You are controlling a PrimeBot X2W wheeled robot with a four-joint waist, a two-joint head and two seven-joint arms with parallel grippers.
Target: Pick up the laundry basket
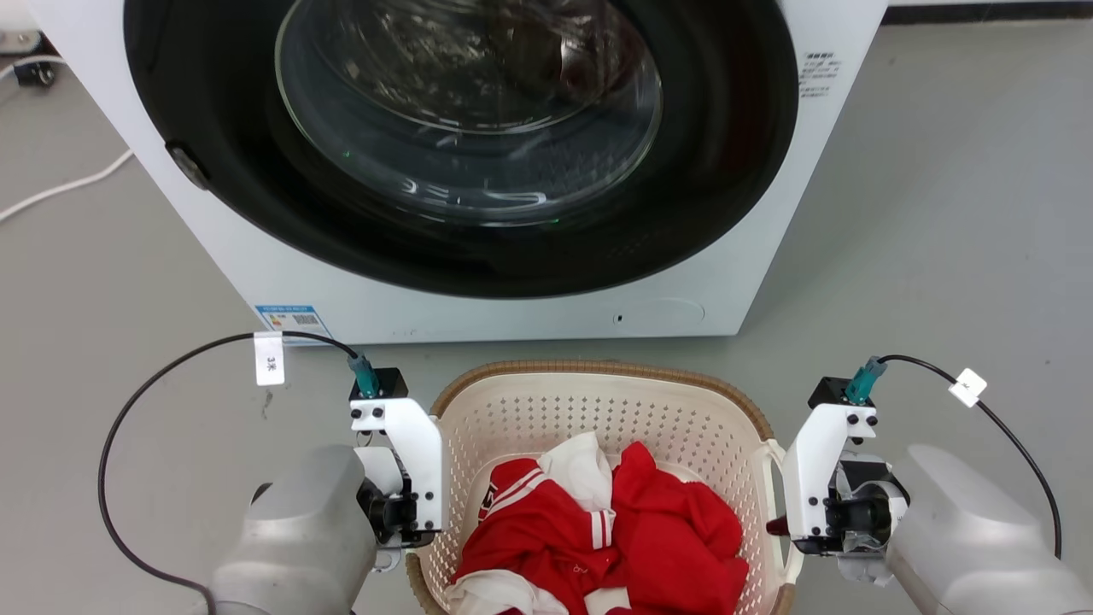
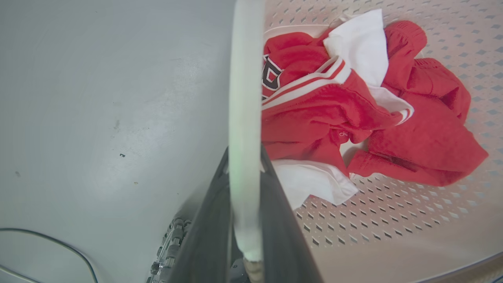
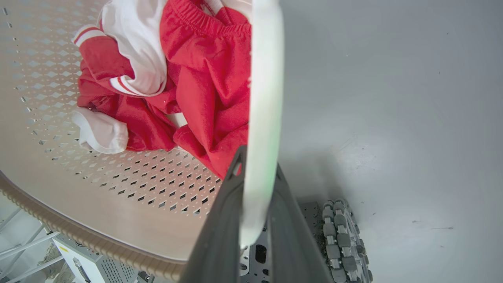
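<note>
Perforations in small diamond rows cover the cream-white walls and bottom of the laundry basket (image 1: 598, 410), and you can see a brown woven-look rim (image 1: 598, 369) running round its rounded-rectangular top. It stands just in front of the washing machine (image 1: 512, 318), between your two arms, above the grey floor (image 1: 939, 256); whether its base touches the floor I cannot tell. Inside lies a heap of red and white clothes (image 1: 598, 530), bunched toward the near side.

On your left, the white left loop handle (image 2: 244, 98) runs straight up the left wrist view, and the left gripper (image 2: 244, 155) pinches it, one dark finger pressed against each face. On your right, the right loop handle (image 3: 264, 98) is held the same way by the right gripper (image 3: 257, 161).

Beyond the basket, the machine's round glass door (image 1: 470, 111) is closed within its dark ring. A black cable (image 1: 128, 427) loops from your left wrist over the floor.
</note>
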